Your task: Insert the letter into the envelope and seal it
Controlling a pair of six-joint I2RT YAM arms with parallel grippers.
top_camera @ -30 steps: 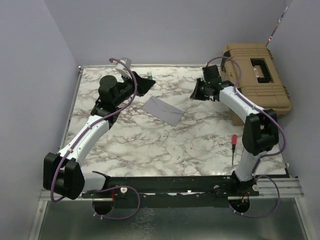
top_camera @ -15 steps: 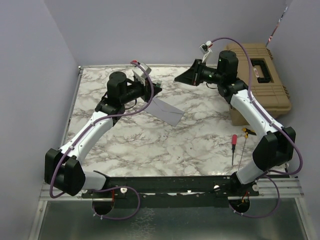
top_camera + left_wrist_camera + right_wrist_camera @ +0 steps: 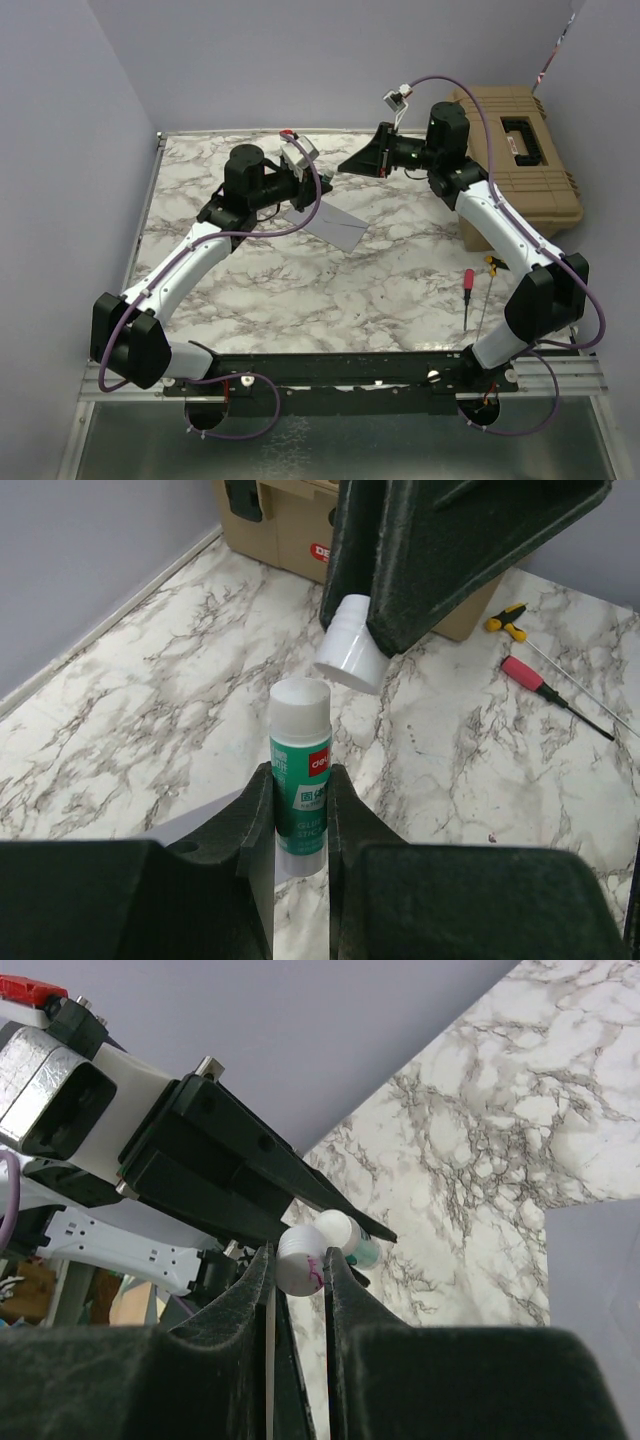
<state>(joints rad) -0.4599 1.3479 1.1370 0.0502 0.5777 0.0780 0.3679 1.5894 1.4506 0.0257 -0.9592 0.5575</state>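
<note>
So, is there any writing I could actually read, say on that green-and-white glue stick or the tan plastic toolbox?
"deli": red logo on the green-and-white glue stick.
Smaller print below that logo: blurred and partly covered, unreadable.
Red label on the tan plastic toolbox: cut off in the left wrist view, too small in the top view, only the first letters "DE" readable.
Nothing else shows any text.

My white-shelled left arm [image 3: 185,265] and right arm [image 3: 495,222] carry bulky black joints [image 3: 130,350], looping purple cables [image 3: 445,78], and matte black, wedge-shaped plastic fingers [image 3: 240,830].
</note>
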